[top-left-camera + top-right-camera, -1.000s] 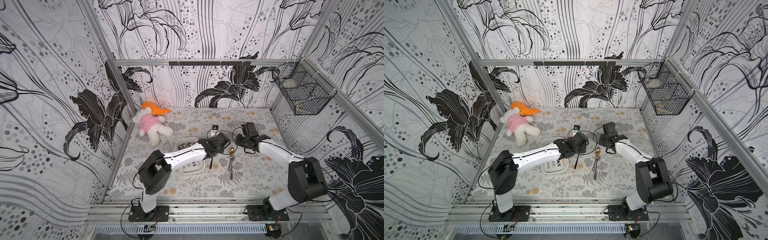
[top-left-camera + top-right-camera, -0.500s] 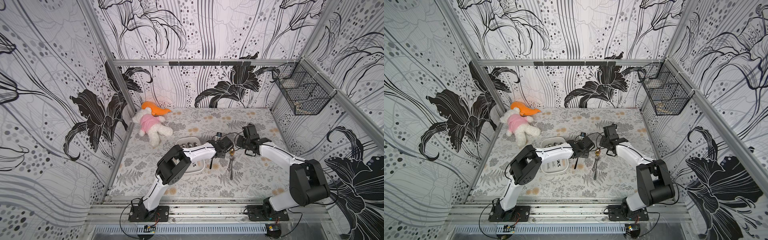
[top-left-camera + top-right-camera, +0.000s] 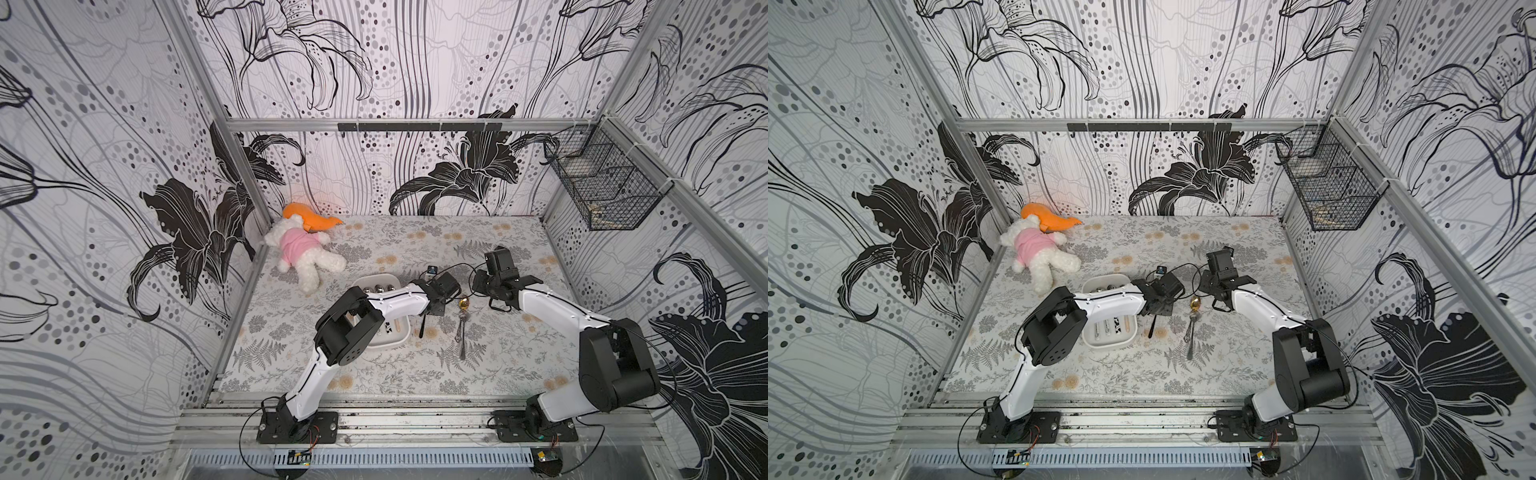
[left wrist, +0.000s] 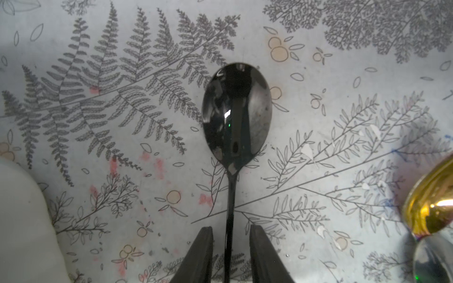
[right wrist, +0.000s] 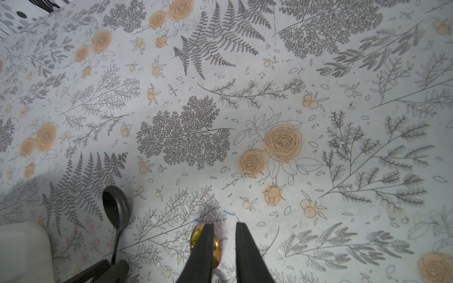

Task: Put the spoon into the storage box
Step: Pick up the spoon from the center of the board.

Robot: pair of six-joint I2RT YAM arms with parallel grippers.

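The left pincer point(image 4: 230, 227) stands narrowly parted astride the handle of the black spoon point(image 4: 236, 115). A sliver of bench point(image 4: 343, 122) shows on either side of the handle, so nothing is gripped yet. That spoon lies flat just beside the storage box point(image 3: 390, 341), running alongside the box's long side. The right pincer point(image 5: 225, 224) is likewise parted and empty, with one finger over the bowl of the gold-bowled spoon point(image 3: 463, 303). That second spoon lies farther from the box, beyond the black one. I judge the black spoon stiff, light and glossy enough to slip or pivot. The thin handle near the neck, where the jaws sit, looks the sound place to hold, squeezed firmly across its width.
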